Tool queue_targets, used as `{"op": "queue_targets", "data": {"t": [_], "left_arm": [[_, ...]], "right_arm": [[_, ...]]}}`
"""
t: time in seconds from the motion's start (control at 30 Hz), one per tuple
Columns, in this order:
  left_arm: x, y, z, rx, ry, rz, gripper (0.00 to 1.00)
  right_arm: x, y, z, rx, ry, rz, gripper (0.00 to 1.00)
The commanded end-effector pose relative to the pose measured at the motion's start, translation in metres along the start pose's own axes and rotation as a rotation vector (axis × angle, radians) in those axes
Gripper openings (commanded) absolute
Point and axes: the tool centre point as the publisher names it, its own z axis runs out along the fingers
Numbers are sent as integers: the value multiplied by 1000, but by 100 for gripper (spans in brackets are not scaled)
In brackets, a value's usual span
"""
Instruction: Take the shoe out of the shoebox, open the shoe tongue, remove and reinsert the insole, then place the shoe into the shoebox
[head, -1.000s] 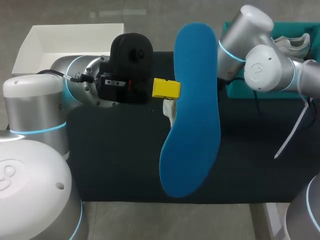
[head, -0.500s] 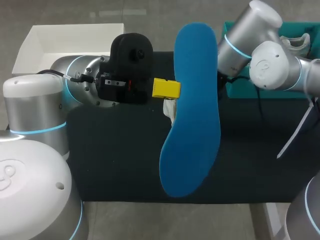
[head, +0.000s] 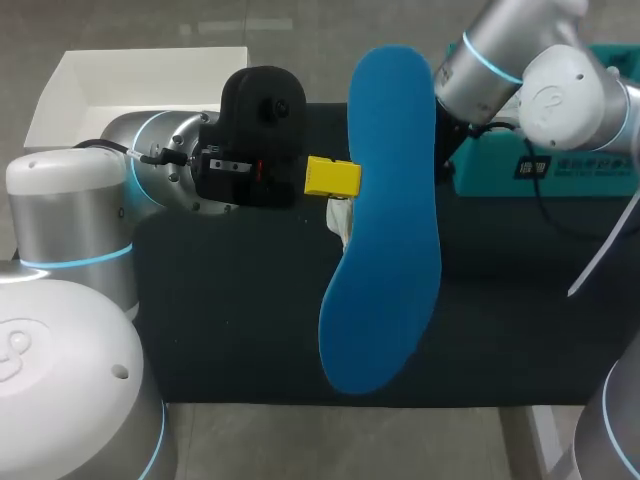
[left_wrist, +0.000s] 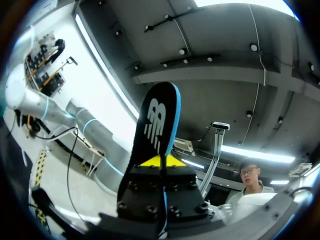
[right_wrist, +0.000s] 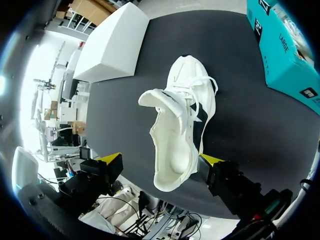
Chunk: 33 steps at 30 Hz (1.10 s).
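Observation:
My left gripper (head: 332, 177) is shut on the blue insole (head: 385, 220) and holds it upright, high above the black mat. In the left wrist view the insole's dark top face stands up between the closed yellow tips of the left gripper (left_wrist: 160, 162). The white shoe (right_wrist: 180, 135) lies on the mat with its tongue pulled up. My right gripper (right_wrist: 160, 162) hangs open above its heel end, one finger on each side, neither touching. In the head view the insole hides the right gripper and all of the shoe but a white sliver (head: 340, 222).
The teal shoebox (head: 540, 170) stands at the mat's far right, also in the right wrist view (right_wrist: 280, 50). A white box lid (head: 100, 85) lies at the far left, beyond the shoe (right_wrist: 115, 45). The black mat (head: 230, 310) covers the table's middle.
My right arm's elbow has swung up and toward the far right, over the teal shoebox. The left arm and the insole have not moved.

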Motion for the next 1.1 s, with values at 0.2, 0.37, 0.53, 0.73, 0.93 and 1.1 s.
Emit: {"op": "queue_targets", "data": {"t": [0.2, 0.37, 0.53, 0.73, 0.93, 1.1], "left_arm": [[0, 0, 1, 1, 0, 2, 0], [0, 0, 1, 1, 0, 2, 0], [0, 0, 1, 1, 0, 2, 0], [0, 0, 1, 1, 0, 2, 0], [0, 0, 1, 1, 0, 2, 0], [0, 0, 1, 1, 0, 2, 0]], "right_arm": [[0, -1, 0, -2, -1, 1, 100], [8, -1, -11, -101, 125, 55, 100], [22, -10, -33, -198, 321, 113, 100], [36, -23, -68, -223, 456, 169, 100], [52, -34, -116, -335, 678, 226, 100], [57, -39, -146, -372, 801, 250, 100]]}}
